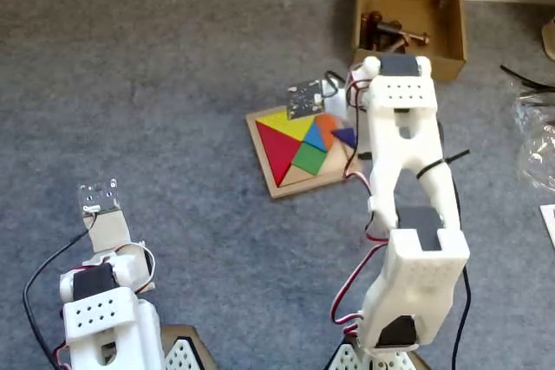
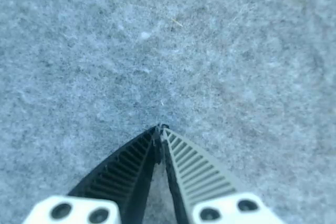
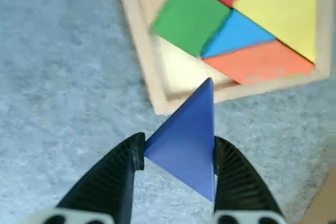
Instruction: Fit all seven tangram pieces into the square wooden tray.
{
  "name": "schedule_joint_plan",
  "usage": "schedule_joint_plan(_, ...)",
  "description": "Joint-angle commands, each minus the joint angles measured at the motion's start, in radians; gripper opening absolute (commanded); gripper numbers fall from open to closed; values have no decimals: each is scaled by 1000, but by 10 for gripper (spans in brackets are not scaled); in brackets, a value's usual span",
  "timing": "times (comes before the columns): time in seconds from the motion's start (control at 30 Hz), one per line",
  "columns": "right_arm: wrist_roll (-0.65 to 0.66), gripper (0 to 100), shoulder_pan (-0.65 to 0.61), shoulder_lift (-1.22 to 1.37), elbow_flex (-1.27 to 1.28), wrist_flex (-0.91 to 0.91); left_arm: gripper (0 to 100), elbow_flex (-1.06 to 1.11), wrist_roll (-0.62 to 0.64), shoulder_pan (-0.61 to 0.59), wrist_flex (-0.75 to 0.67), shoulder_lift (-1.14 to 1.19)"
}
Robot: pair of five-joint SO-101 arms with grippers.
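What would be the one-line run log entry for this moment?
right gripper: shut on blue triangle, at tray edge | tray: partly filled, one gap bare | left gripper: shut, over carpet

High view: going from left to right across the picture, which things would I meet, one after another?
The left gripper → wooden tray → cardboard box → clear plastic bag. The right arm overlaps tray and box, so it is left out.

Pieces (image 1: 295,140) in tray (image 1: 299,181), box (image 1: 452,32) behind.

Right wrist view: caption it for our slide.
Right gripper holds a blue triangle, its tip pointing toward the wooden tray.
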Motion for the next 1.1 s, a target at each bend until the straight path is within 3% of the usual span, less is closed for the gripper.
schedule_joint_plan(0.0,11,93,39,12,-7,-53,5,-1,8,31,11,-4)
schedule_joint_plan(0.33,34,93,7,68,-7,-65,5,-1,8,31,11,-4)
schedule_joint_plan(0.77,532,93,-31,71,-7,-71,5,-1,8,31,11,-4)
schedule_joint_plan(1.07,733,93,-38,71,-7,-74,5,-1,8,31,11,-4)
